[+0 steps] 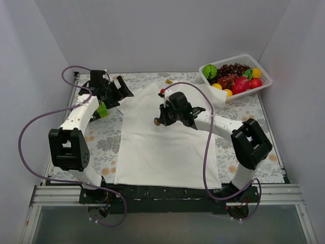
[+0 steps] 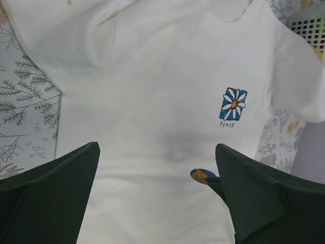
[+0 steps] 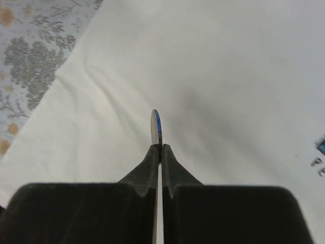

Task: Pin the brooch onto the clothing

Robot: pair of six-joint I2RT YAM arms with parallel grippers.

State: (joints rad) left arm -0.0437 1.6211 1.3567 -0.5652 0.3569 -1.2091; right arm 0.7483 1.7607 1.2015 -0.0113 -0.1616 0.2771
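Note:
The white T-shirt (image 1: 162, 147) lies flat on the floral tablecloth, collar to the far side, with its yellow neck tag (image 1: 169, 81). My right gripper (image 1: 159, 121) is shut on the brooch (image 1: 157, 122), a small round disc, and holds it just above the shirt's chest. In the right wrist view the brooch (image 3: 156, 127) stands edge-on between the closed fingertips (image 3: 152, 155). In the left wrist view the brooch (image 2: 200, 175) hovers below the blue flower print (image 2: 233, 103) on the shirt (image 2: 152, 91). My left gripper (image 1: 121, 89) is open and empty over the shirt's left sleeve, fingers (image 2: 61, 198) wide apart.
A white basket (image 1: 264, 84) of toy fruit stands at the far right corner, beside the shirt's right sleeve. Floral tablecloth (image 1: 101, 137) shows on both sides of the shirt. White walls enclose the table.

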